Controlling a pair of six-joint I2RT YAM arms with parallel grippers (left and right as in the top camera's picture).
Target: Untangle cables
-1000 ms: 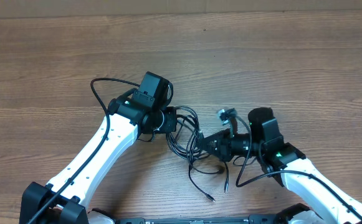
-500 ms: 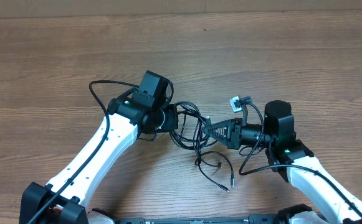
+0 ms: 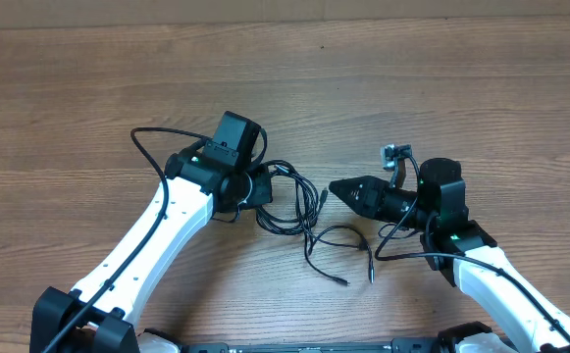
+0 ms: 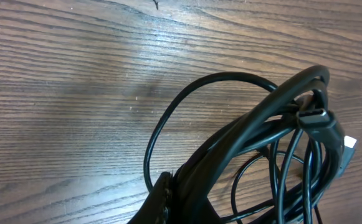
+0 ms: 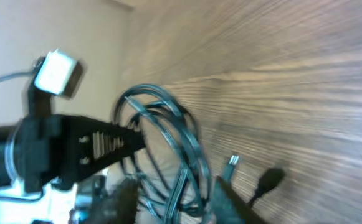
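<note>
A tangle of black cables (image 3: 289,191) hangs above mid-table. My left gripper (image 3: 260,186) is shut on the bundle's left side. In the left wrist view its fingers (image 4: 174,200) pinch a thick black cable (image 4: 261,112), with a plug (image 4: 327,124) hanging in the loops. A thin cable (image 3: 338,233) trails out of the bundle to the lower right and hangs down with two free ends. My right gripper (image 3: 338,188) is open and empty, just right of the bundle. Through its fingers (image 5: 177,202) I see the loops (image 5: 168,124) and a metal plug (image 5: 230,163).
The wooden table (image 3: 461,88) stretches behind and to both sides. My left arm's own black cable (image 3: 152,142) loops out to the left. The left arm's body (image 5: 75,146) shows beyond the bundle in the right wrist view.
My right gripper has let go of the cable and pulled back to the right. The thin cable still trails out of the bundle. My left gripper shifted slightly left.
</note>
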